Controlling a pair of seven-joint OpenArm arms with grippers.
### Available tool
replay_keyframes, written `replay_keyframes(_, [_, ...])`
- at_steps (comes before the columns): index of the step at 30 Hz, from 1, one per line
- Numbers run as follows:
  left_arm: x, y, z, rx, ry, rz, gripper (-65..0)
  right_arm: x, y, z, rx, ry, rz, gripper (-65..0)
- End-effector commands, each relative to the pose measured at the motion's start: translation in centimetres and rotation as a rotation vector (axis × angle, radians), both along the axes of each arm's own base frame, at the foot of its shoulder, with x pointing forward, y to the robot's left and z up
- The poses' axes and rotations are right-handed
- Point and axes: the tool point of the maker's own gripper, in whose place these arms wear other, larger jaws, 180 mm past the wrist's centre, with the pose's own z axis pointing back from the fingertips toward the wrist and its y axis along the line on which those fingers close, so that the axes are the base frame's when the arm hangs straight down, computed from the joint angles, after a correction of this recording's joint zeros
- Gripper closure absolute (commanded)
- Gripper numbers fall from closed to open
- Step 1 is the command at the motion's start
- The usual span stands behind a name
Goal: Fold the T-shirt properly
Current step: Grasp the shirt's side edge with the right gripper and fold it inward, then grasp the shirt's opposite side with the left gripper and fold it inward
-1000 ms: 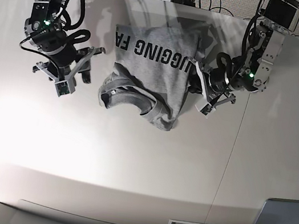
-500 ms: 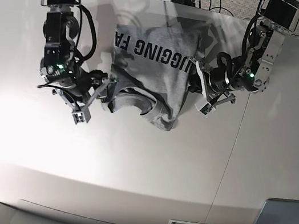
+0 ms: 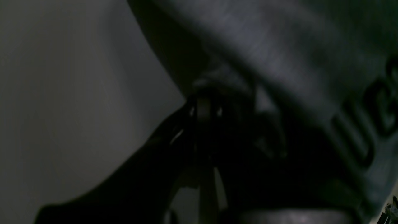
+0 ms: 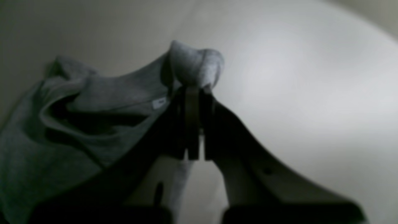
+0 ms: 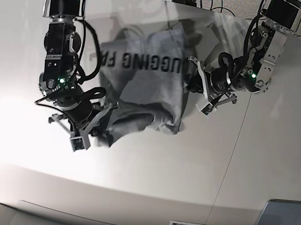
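Your right claw (image 5: 100, 130) pinches the shirt's (image 5: 151, 92) near corner; your left claw (image 5: 193, 85) is closed at its side. Draw the corner gently outward, keeping the cloth low.

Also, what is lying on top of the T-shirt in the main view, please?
Only black lettering shows on the T-shirt; nothing loose lies there. The right gripper hides part of its near edge.
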Motion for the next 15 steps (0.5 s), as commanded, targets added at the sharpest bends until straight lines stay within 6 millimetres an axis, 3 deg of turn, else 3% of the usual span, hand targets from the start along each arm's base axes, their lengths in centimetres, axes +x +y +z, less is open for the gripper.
replay_keyframes(1, [0.4, 0.1, 0.5, 0.006, -0.015, -0.007, 0.0, 0.8, -0.1, 1.5, 0.003, -0.056, -0.003, 0.0])
replay_keyframes(7, [0.4, 0.1, 0.5, 0.006, -0.014, -0.007, 0.0, 0.7, -1.0, -1.2, -0.032, -0.002, -0.012, 0.0])
replay_keyframes(11, [0.4, 0.1, 0.5, 0.006, -0.015, -0.007, 0.0, 0.6, -0.6, -2.3, -0.029, 0.004, 0.033, -24.4])
replay_keyframes(15, [0.5, 0.1, 0.5, 0.006, -0.015, -0.007, 0.0, 1.2, -0.7, -1.6, -0.036, -0.004, 0.035, -27.3])
